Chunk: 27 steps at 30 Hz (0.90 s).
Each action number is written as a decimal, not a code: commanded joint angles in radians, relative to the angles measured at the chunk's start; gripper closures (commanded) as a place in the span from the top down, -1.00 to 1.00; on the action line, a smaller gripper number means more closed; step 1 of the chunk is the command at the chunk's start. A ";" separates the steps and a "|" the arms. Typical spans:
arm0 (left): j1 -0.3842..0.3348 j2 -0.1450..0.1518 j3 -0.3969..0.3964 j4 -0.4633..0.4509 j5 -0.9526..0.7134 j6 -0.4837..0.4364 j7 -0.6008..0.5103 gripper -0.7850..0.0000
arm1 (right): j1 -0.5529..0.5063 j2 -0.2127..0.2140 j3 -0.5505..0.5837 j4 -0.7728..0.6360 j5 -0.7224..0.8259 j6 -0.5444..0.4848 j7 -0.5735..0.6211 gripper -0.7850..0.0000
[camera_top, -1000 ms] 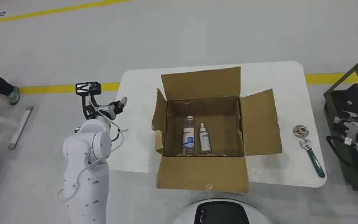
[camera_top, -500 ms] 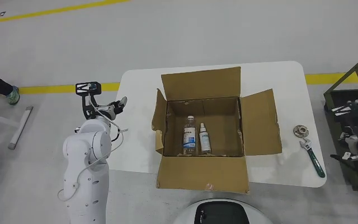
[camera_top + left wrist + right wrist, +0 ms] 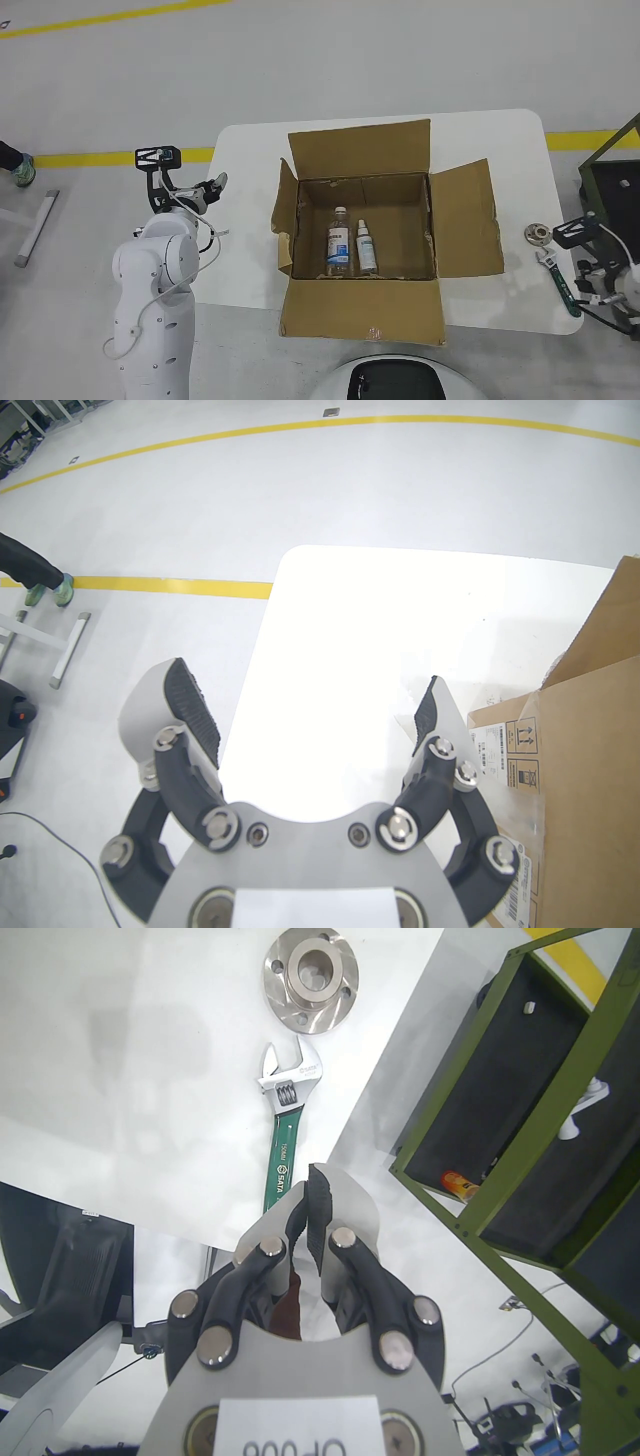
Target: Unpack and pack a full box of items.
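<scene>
An open cardboard box (image 3: 366,225) stands mid-table with its flaps spread; inside lie a clear bottle (image 3: 337,241) and a small spray bottle (image 3: 366,246). A green-handled wrench (image 3: 560,282) (image 3: 284,1130) and a metal flange (image 3: 538,235) (image 3: 310,978) lie on the table near its right edge. My right gripper (image 3: 306,1198) is shut with nothing between its pads, just off the table's right edge by the wrench handle; it appears in the top view (image 3: 590,280). My left gripper (image 3: 305,700) is open and empty over the table's left edge, left of the box (image 3: 575,720).
The white table (image 3: 250,200) has bare room left of the box. A green metal rack (image 3: 525,1103) stands close beside the table's right edge, near my right arm. Yellow floor lines (image 3: 100,157) run behind.
My right arm has come in from the right edge of the top view toward the wrench and flange. The left arm and the box contents have not moved.
</scene>
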<state>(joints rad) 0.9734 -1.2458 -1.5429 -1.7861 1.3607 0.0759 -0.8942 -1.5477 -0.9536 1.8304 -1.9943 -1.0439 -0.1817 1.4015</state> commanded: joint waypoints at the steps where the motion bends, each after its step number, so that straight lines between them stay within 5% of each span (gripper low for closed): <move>1: 0.000 0.000 0.000 0.000 0.000 0.000 0.000 1.00 | 0.000 0.000 -0.008 0.012 0.005 0.004 0.000 -0.75; 5: 0.000 0.000 0.000 0.000 0.000 0.000 0.000 1.00 | 0.000 0.000 -0.019 0.031 0.010 0.017 -0.010 -0.68; 10: 0.000 0.000 0.000 0.000 0.000 0.000 0.000 1.00 | 0.001 0.001 -0.013 0.044 0.051 0.026 -0.020 -0.16; 13: 0.000 0.000 0.000 0.000 0.000 0.000 0.000 1.00 | -0.002 0.002 -0.007 0.048 0.062 0.027 -0.032 -0.08; 27: 0.000 0.000 0.000 0.000 0.000 0.000 0.000 1.00 | 0.002 0.003 -0.031 0.105 0.054 0.063 -0.096 -0.12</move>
<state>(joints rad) 0.9734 -1.2458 -1.5429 -1.7861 1.3607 0.0759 -0.8942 -1.5459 -0.9504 1.8020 -1.8926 -0.9880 -0.1199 1.3094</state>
